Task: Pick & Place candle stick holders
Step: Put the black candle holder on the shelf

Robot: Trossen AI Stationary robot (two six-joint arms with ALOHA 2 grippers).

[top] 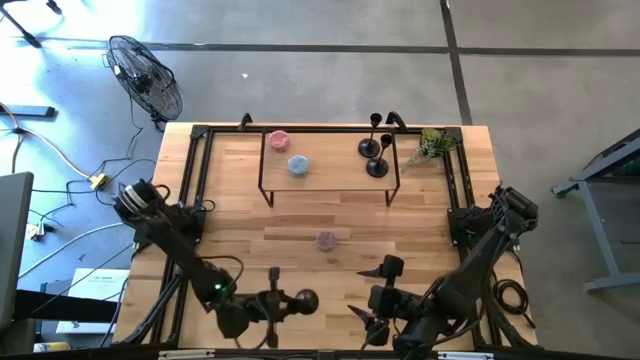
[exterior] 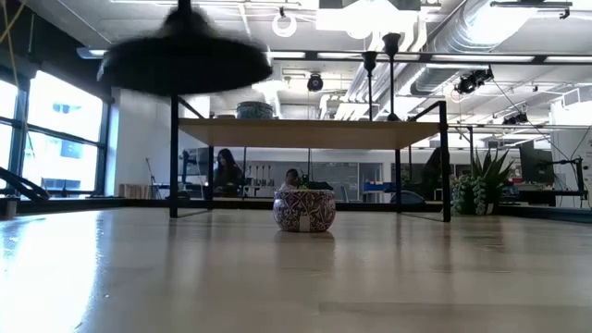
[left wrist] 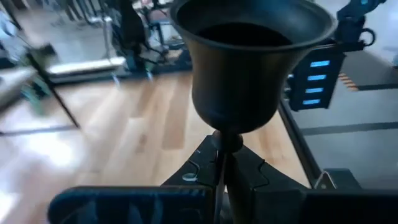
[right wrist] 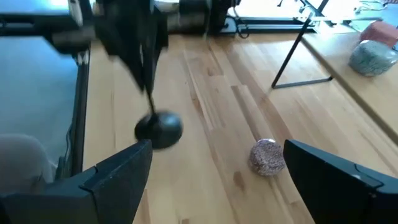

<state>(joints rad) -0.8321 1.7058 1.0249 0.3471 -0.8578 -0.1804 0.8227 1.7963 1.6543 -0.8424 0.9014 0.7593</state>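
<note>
Currently held item: candle stick holder (top: 295, 301), clamped by its stem in left gripper (top: 268, 306), near table's front edge, well short of the raised shelf (top: 330, 170).
Long axis: roughly upright, domed base pointing toward table, cup up.
Left jaws: together on stem.
Right gripper (top: 378, 322): jaws apart, empty, beside held holder.
Placed holders (top: 374, 150): two, upright on shelf's right end.
Nearer arm: right.
</note>
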